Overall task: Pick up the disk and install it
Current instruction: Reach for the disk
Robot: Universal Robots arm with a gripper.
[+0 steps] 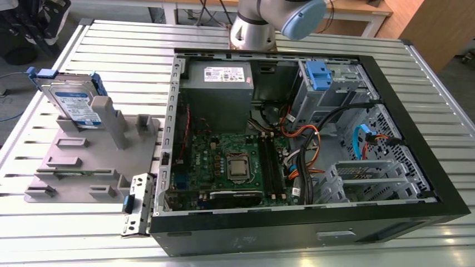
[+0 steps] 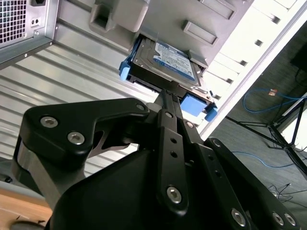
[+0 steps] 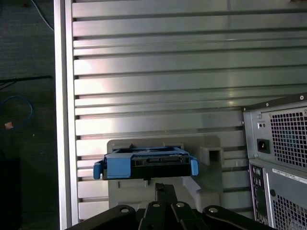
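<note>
While the disk (image 1: 74, 105) stands on edge in a grey slotted holder (image 1: 82, 167) at the exterior view's left, tilted slightly and free of any grip, the robot arm (image 1: 275, 19) sits at the far side of the ribbed aluminium table (image 1: 126, 55). A blue carrier frame (image 1: 41, 72) edges the drive, and its white-and-blue label faces the exterior camera, with the open computer case (image 1: 438, 183) lying on its side beside the holder. Inside the case are a grey power supply (image 1: 219, 83) with a white sticker, a green motherboard (image 1: 222, 161), a blue latch piece (image 1: 317, 75) on the upper drive bay and a bundle of cables (image 1: 304, 139).

In both wrist views the black gripper (image 2: 164, 96) (image 3: 162, 188) points toward the disk (image 2: 165, 62) (image 3: 144, 162) and is apart from it. Its jaws look drawn together to a narrow point, with nothing between them. The second wrist view shows the drive's label side, and the first wrist view shows its blue-framed end, with the back of the case (image 3: 283, 158) off to one side.
</note>
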